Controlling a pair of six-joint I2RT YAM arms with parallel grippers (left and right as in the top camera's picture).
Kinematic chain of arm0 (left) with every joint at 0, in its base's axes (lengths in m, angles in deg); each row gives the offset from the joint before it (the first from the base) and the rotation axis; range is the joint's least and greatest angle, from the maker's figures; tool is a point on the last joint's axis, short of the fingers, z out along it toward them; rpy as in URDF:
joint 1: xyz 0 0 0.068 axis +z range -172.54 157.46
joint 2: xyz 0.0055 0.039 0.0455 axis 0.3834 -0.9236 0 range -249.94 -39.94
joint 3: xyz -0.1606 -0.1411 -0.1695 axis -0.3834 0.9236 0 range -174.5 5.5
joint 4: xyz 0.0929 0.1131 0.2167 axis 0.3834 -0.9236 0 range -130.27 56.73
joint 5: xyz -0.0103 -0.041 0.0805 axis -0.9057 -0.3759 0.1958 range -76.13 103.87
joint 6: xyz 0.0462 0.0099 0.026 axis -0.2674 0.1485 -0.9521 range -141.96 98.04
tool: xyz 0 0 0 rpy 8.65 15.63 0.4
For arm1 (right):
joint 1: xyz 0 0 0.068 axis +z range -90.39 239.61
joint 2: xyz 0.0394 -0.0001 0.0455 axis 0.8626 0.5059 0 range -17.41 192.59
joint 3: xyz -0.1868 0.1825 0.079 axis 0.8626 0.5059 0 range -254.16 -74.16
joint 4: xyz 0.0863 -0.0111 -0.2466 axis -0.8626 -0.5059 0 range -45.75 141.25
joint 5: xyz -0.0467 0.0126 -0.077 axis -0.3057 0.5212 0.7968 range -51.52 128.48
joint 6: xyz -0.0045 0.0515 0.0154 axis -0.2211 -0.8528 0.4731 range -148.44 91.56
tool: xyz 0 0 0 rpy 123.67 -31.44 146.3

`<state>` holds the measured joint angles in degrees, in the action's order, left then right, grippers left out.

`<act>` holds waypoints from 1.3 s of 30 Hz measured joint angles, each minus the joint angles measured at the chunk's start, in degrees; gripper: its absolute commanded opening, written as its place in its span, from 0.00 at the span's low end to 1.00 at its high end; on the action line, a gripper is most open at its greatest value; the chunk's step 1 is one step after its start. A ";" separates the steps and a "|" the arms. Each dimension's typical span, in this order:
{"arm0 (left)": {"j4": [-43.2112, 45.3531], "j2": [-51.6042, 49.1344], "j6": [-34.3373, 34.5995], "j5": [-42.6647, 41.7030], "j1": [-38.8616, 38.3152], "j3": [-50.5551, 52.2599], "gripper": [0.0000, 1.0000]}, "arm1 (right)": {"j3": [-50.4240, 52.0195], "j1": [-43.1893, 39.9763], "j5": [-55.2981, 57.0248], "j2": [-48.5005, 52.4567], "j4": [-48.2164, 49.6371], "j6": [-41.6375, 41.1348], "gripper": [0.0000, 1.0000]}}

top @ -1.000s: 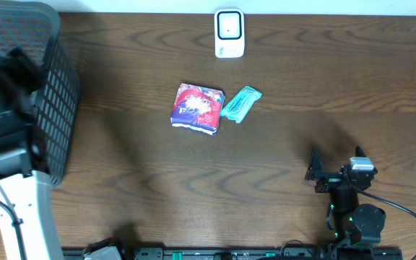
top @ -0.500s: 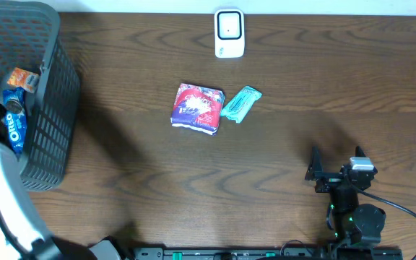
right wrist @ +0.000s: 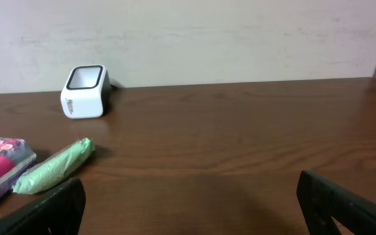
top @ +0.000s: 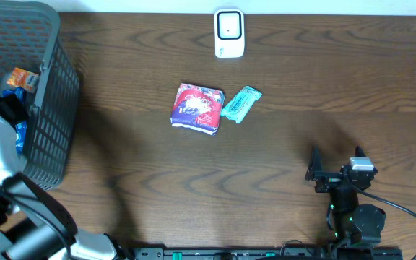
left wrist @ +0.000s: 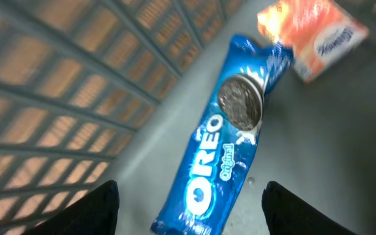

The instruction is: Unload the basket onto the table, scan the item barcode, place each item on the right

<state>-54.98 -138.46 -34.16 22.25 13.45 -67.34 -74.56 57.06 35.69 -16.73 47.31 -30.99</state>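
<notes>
Oreo pack lies beside basket wall, left hand spread above it

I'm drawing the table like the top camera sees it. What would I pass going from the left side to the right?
Grey basket → red snack packet → green packet → the robot's right hand, open.

This is looking like a mock shop checkout in a robot lab; a white scanner is standing at the far edge of a bare wooden table; a mesh basket is sitting at the left edge, holding an Oreo pack; a red packet and a green packet are lying mid-table; a plain wall is running behind.
</notes>
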 measured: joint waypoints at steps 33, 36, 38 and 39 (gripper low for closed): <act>1.27 -10.80 2.01 -4.24 0.17 -0.22 0.07 | 0.00 0.00 0.00 0.00 0.02 0.00 0.99; 1.27 -3.85 4.20 -4.59 0.17 0.85 0.08 | 0.00 0.00 0.00 0.00 0.02 0.00 0.99; 2.25 2.89 4.96 -5.14 0.17 0.92 0.07 | 0.00 0.00 0.00 0.00 0.02 0.00 0.99; 2.80 6.25 5.16 -5.53 0.15 0.92 0.07 | 0.00 0.00 0.00 0.00 -0.02 0.00 0.99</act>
<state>-52.19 -132.21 -29.01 16.72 13.60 -66.42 -74.56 57.06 35.69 -16.73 47.29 -30.99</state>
